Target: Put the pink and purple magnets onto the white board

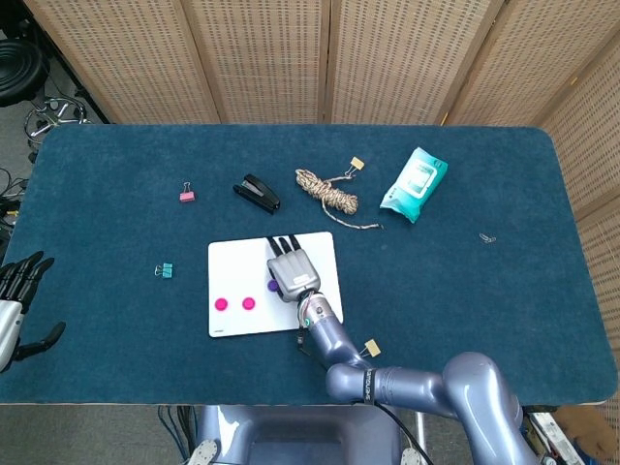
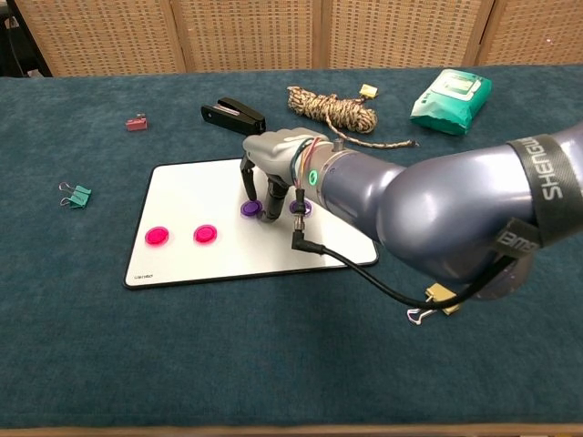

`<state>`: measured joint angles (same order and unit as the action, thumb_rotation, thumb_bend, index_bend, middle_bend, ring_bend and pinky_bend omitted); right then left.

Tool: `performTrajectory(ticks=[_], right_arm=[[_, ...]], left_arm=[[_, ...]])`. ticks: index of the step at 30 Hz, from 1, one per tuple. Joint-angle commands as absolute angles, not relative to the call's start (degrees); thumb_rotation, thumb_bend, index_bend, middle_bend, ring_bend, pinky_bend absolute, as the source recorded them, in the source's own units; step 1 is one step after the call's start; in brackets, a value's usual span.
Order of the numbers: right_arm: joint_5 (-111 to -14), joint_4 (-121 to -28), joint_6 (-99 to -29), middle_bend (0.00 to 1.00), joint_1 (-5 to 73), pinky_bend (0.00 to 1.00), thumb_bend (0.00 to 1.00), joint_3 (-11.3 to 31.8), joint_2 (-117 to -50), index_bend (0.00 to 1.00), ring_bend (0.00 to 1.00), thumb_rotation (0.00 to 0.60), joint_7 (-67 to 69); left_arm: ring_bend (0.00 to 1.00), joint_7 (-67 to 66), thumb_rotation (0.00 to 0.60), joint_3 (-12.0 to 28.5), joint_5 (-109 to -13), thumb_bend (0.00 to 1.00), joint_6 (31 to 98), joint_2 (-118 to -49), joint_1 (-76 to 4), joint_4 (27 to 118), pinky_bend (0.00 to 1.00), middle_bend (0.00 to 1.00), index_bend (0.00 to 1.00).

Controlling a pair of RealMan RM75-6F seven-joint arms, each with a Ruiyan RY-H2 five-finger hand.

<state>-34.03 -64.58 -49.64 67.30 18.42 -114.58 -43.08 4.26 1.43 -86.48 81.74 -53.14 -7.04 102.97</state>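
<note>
The white board (image 1: pixel 232 266) (image 2: pixel 196 196) lies on the blue table. Two pink magnets (image 1: pixel 222 304) (image 1: pixel 249 303) sit on its left part, seen in the chest view as pink magnets (image 2: pixel 157 236) (image 2: pixel 205 233). My right hand (image 1: pixel 291 271) (image 2: pixel 273 164) stands fingers-down on the board and straddles a purple magnet (image 2: pixel 250 208) (image 1: pixel 273 286) that touches the board. A second purple magnet (image 2: pixel 300 208) lies on the board just right of the hand. My left hand (image 1: pixel 15 305) hangs off the table's left edge, fingers apart and holding nothing.
Behind the board lie a black stapler (image 1: pixel 257 192), a rope coil (image 1: pixel 327 192) and a green wipes pack (image 1: pixel 414 183). A pink clip (image 1: pixel 187 196) and a teal binder clip (image 1: pixel 165 270) sit to the left. A yellow binder clip (image 1: pixel 371 348) lies at the front.
</note>
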Motion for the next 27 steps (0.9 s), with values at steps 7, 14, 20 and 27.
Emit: performTrajectory(ticks=[7, 14, 20, 27], right_arm=[[-34.0, -67.1, -48.9, 0.00, 67.0, 0.00, 0.47, 18.6, -112.8, 0.30, 0.00, 0.600, -42.1], [-37.2, -74.7, -52.3, 0.00, 65.9, 0.00, 0.47, 18.6, -109.2, 0.31, 0.00, 0.600, -41.4], [-42.5, -84.2, -56.3, 0.00, 63.7, 0.00, 0.47, 17.7, -103.6, 0.31, 0.00, 0.600, -40.5], [-54.3, -93.9, -62.5, 0.00, 57.6, 0.00, 0.34, 13.4, -94.6, 0.22, 0.00, 0.600, -36.5]], left_arm=[[0.00, 4.2, 0.600, 1.4, -86.5, 0.28, 81.7, -53.2, -7.0, 103.0, 0.00, 0.00, 0.00], [0.00, 3.9, 0.600, 1.3, -86.6, 0.28, 81.7, -53.3, -7.0, 103.1, 0.00, 0.00, 0.00], [0.00, 3.5, 0.600, 1.0, -87.4, 0.28, 81.9, -53.4, -6.9, 103.3, 0.00, 0.00, 0.00], [0.00, 3.6, 0.600, 0.5, -88.7, 0.28, 82.4, -53.4, -6.7, 103.4, 0.00, 0.00, 0.00]])
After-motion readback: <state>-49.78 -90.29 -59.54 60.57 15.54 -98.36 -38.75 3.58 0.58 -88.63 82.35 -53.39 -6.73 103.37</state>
